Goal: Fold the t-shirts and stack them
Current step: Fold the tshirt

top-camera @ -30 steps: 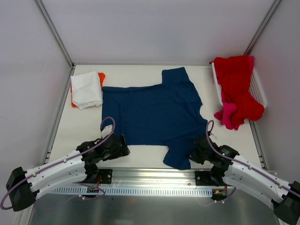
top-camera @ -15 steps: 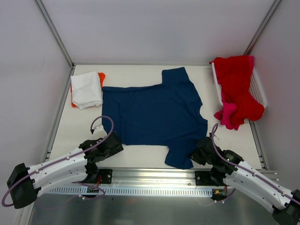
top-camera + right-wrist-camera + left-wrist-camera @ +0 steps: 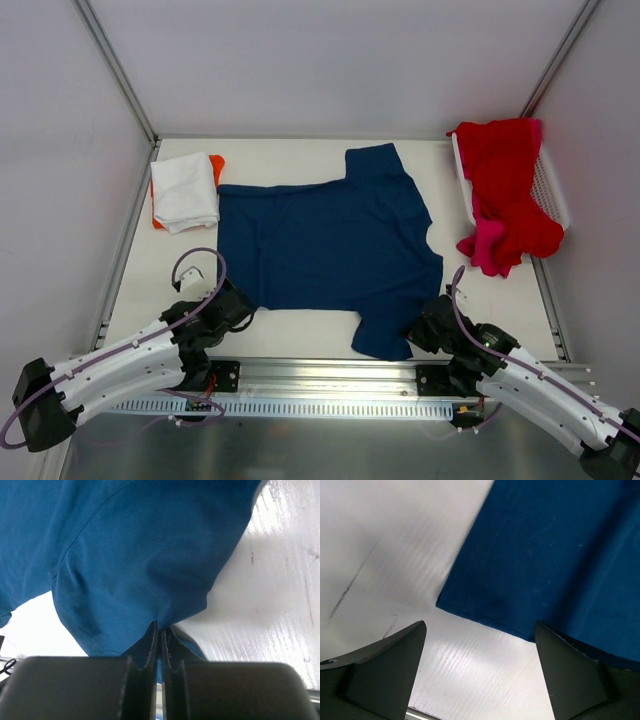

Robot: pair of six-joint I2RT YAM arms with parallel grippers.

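- Folding the navy t-shirt [image 3: 330, 245] looks like the step in hand. It lies spread flat on the table [image 3: 300, 155] and has no fold in it yet.
- Far left of the navy t-shirt, a folded white t-shirt [image 3: 185, 190] sits on an orange t-shirt [image 3: 216, 162]. I judge this is the stack already begun.
- At the near-left corner of the navy t-shirt, the left gripper [image 3: 479, 623] has its fingers wide apart and holds nothing. The hem corner lies just ahead, between them.
- At the near sleeve of the navy t-shirt, the right gripper [image 3: 160, 627] has its fingers pressed together and pinches the sleeve cloth.
- Right of the navy t-shirt, a red t-shirt [image 3: 505, 165] and a pink t-shirt [image 3: 487, 245] hang over the white basket [image 3: 552, 190], unfolded.
- Next, I think the left gripper must come down on the hem corner and close on it. Then both arms can lift the near edge evenly.
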